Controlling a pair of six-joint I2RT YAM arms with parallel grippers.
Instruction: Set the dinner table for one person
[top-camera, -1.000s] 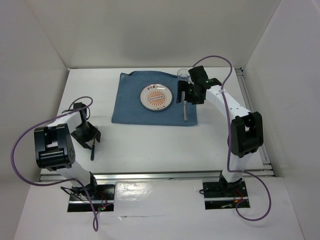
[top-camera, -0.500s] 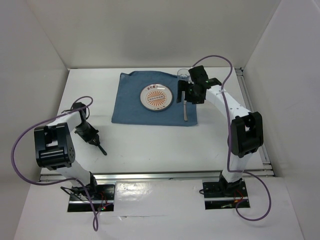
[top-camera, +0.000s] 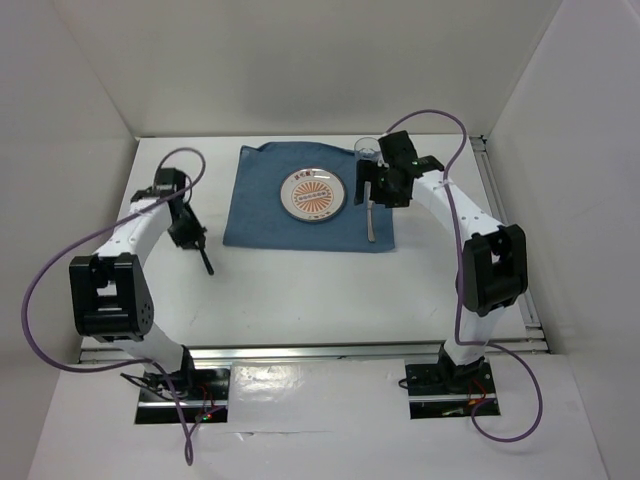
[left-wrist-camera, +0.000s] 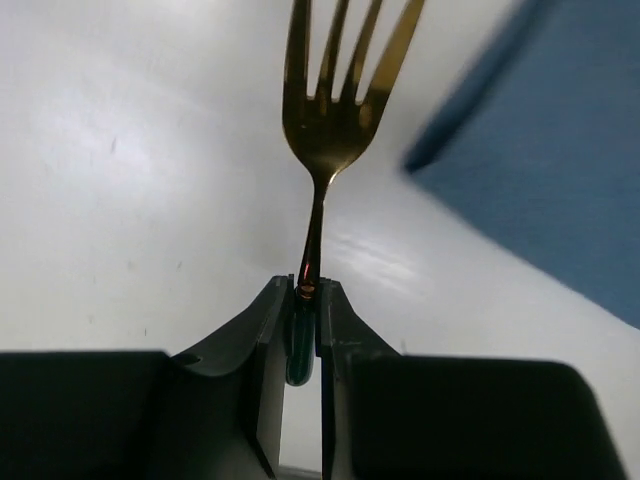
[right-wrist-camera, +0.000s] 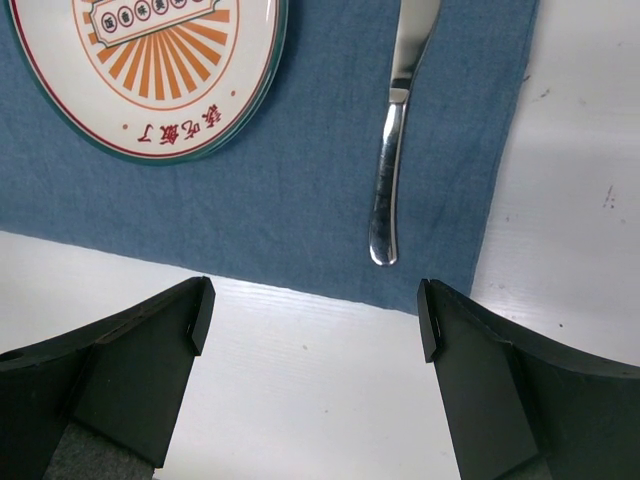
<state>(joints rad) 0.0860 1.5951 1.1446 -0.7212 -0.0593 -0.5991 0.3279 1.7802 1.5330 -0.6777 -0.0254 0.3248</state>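
Observation:
The white dinner table (top-camera: 300, 290) carries a blue cloth (top-camera: 262, 215) with a patterned plate (top-camera: 315, 194) on it and a silver knife (top-camera: 370, 215) to the plate's right. My left gripper (top-camera: 192, 240) is shut on the dark handle of a gold fork (top-camera: 206, 262), just left of the cloth. In the left wrist view the fork (left-wrist-camera: 325, 110) points forward from the gripper (left-wrist-camera: 305, 300), with the cloth's corner (left-wrist-camera: 560, 160) to the right. My right gripper (top-camera: 383, 192) is open above the knife (right-wrist-camera: 395, 150); its open gap (right-wrist-camera: 312, 320) is empty, with the plate (right-wrist-camera: 150, 70) at upper left.
A clear glass (top-camera: 366, 150) stands at the cloth's far right corner, close behind my right gripper. White walls enclose the table on the left, back and right. A metal rail (top-camera: 505, 240) runs along the right edge.
My left gripper has moved from the near-left of the table away from the base and toward the cloth's left edge, carrying the fork. The right arm has not moved.

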